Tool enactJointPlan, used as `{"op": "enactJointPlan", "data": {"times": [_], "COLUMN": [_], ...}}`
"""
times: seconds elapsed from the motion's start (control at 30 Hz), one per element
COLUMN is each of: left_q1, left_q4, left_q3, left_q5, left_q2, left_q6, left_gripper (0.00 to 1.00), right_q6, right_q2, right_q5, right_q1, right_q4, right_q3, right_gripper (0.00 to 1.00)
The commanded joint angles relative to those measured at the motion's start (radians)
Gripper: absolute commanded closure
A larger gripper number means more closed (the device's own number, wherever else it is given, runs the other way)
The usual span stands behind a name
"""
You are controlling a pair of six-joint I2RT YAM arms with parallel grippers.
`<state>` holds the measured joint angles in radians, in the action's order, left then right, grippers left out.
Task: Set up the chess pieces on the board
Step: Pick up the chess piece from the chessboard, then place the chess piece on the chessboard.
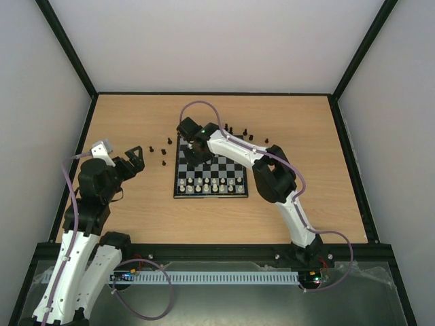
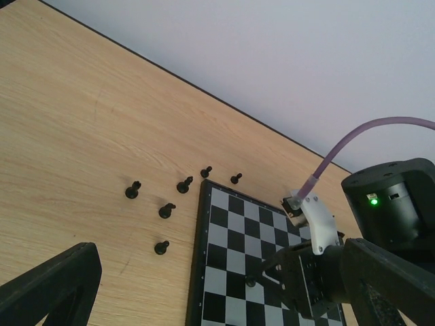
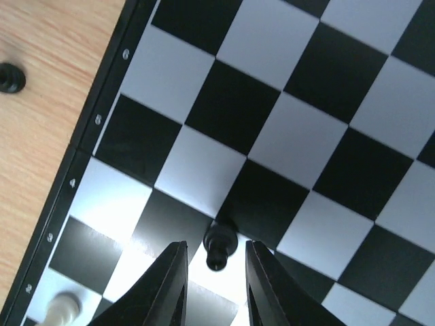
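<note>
**A:** Surface, room?

**B:** Light wood tabletop with a black frame rail along the bottom edge. Plain white walls on three sides.

**A:** Task stuff, near to far?

**B:** The board is mid-frame, a bit left of centre. White pieces fill its two near rows. Loose black pieces lie on the wood just left of the board. More sit just past its far edge.

**A:** Arms?

**B:** The left arm is folded at lower left. The left gripper is over bare wood, well left of the board, fingers spread, holding nothing. The right arm reaches from lower right across the board. The right gripper points down at its middle rows, left of centre.

**A:** Right claw state?

**B:** The right wrist view shows it best. The fingers are slightly parted either side of a black pawn standing on the board near its left border. There's a sliver of gap on both sides, so it isn't clamped.

**A:** Anything else view-specific?

**B:** The left wrist view shows six black pieces on the wood around the board's corner. It also shows a green light and a purple cable on the right arm.
</note>
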<state>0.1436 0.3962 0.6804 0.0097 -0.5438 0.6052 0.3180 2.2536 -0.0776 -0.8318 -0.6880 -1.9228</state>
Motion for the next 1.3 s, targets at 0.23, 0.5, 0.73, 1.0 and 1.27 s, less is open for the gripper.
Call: {"op": "enactJointPlan", "data": {"times": [0.23,0.5,0.73,1.0,1.27], "left_q1": [0.002,0.002,0.002,0.002,0.002], "left_q4": [0.014,-0.008,-0.017,-0.031,-0.053], "left_q3": [0.015,-0.002,-0.002,-0.001,-0.006], "left_q5": [-0.007,0.003,0.002,0.005,0.016], "left_q2": [-0.001,-0.018,-0.029,-0.049,-0.073], "left_q6": [-0.020,-0.018,-0.018,-0.019,-0.015], "left_gripper": [0.01,0.00,0.01,0.00,0.00], "right_q6": [0.001,-0.002,-0.007,-0.014,-0.031], "right_q2": [0.070,0.070,0.065,0.042,0.055], "right_q5": [-0.034,-0.035,-0.074,-0.074,-0.061], "right_q1": [-0.004,-0.004,0.001,0.107,0.190], "right_q4": [-0.108,-0.114,-0.113,-0.103,-0.106], "right_q3": [-0.086,-0.075,-0.070,-0.100,-0.137], "right_gripper": [0.83,0.93,0.99,0.99,0.99]}}
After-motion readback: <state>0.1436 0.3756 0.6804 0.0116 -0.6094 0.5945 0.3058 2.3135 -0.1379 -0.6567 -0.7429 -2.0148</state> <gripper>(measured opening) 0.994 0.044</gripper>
